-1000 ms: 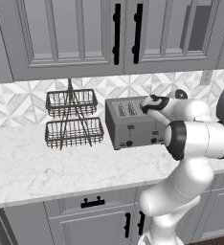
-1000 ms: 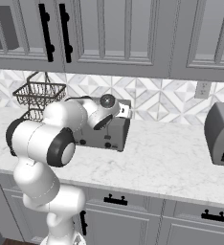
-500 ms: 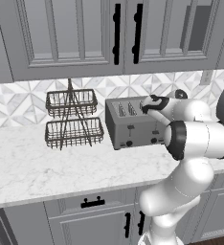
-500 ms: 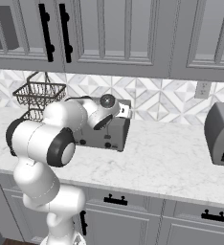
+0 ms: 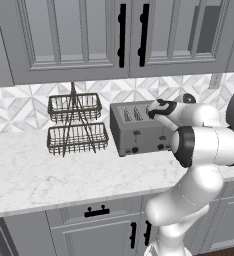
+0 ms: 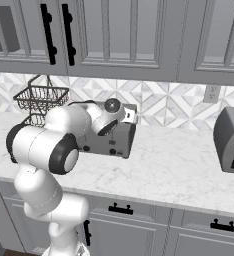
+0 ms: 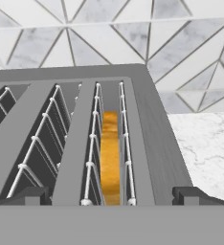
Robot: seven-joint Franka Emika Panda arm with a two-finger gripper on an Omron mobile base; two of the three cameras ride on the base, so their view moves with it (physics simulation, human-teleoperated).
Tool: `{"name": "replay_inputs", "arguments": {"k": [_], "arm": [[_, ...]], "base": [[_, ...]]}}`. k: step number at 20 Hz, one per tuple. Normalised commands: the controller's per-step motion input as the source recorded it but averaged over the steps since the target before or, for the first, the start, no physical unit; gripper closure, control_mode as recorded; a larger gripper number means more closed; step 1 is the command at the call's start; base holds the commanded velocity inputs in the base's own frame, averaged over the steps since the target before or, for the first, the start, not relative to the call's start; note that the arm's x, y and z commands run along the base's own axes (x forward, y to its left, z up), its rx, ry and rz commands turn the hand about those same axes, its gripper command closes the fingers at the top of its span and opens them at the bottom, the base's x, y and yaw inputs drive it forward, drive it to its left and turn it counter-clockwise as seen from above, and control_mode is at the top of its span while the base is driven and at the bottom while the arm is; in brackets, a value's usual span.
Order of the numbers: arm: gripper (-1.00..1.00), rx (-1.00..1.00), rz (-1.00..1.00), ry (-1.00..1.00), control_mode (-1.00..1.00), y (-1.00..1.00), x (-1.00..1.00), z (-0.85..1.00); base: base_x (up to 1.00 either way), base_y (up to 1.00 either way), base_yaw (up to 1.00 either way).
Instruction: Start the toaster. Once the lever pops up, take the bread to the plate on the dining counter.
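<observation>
table (image 5: 49,175): you have one white, grey-veined marble slab over grey cabinets.
toaster (image 5: 136,131): one boxy grey metal body on the table by the tiled wall, four slots with wire guides, two black levers on its front.
rack (image 5: 76,125): one two-tier dark wire basket, just left of the toaster.
jaws (image 7: 112,196): spread wide apart over the toaster's right end, holding nothing.
bread (image 7: 110,155): one golden-crusted slice, upright in the rightmost slot.
</observation>
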Motion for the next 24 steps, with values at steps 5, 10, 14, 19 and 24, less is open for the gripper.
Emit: {"name": "replay_inputs", "arguments": {"k": [5, 10, 14, 19, 24], "arm": [[-1.0, 0.0, 0.0, 0.0, -1.0, 0.0, 0.0, 0.0], [-1.0, 0.0, 0.0, 0.0, -1.0, 0.0, 0.0, 0.0], [-1.0, 0.0, 0.0, 0.0, -1.0, 0.0, 0.0, 0.0], [-1.0, 0.0, 0.0, 0.0, -1.0, 0.0, 0.0, 0.0], [-1.0, 0.0, 0.0, 0.0, -1.0, 0.0, 0.0, 0.0]], "base": [[0.0, 0.0, 0.0], [0.0, 0.0, 0.0], [0.0, 0.0, 0.0], [0.0, 0.0, 0.0], [0.0, 0.0, 0.0]]}}
